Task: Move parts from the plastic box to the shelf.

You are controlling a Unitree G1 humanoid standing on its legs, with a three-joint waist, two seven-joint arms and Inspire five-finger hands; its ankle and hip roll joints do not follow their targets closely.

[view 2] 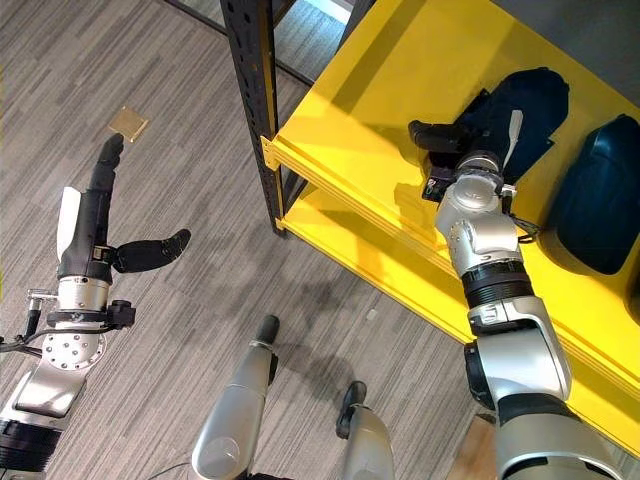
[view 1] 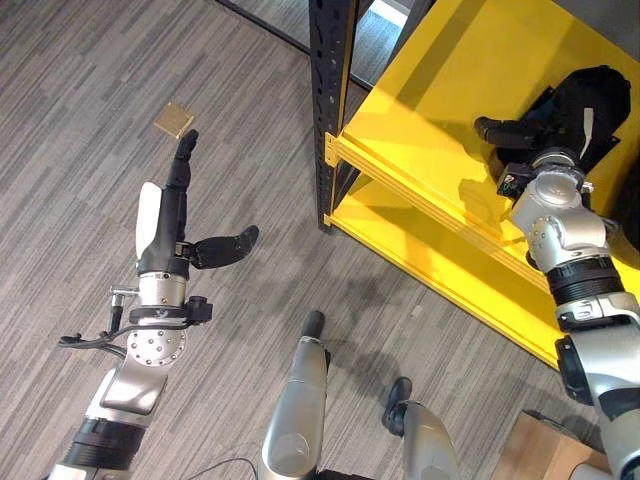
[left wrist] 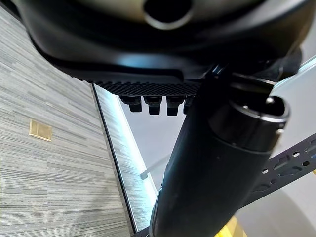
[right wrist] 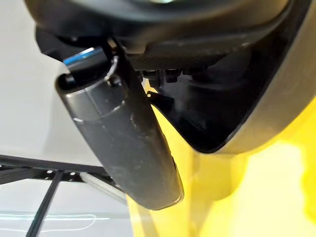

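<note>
A dark part [view 2: 520,110] on the yellow shelf [view 2: 380,100] hides the right robot hand [view 2: 470,135]; left robot hand [view 1: 170,215] spread.

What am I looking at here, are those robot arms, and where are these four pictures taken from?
Yes, a humanoid robot with two silver arms ending in dark hands. Two pictures look down from cameras in its head; the other two sit on its wrists, very close to each hand. The left hand hangs over the grey floor, fingers straight, holding nothing. The right hand rests against a dark part on the yellow shelf; I cannot tell whether it grips it. A second dark part lies beside it. A small brass plate sits in the floor.
</note>
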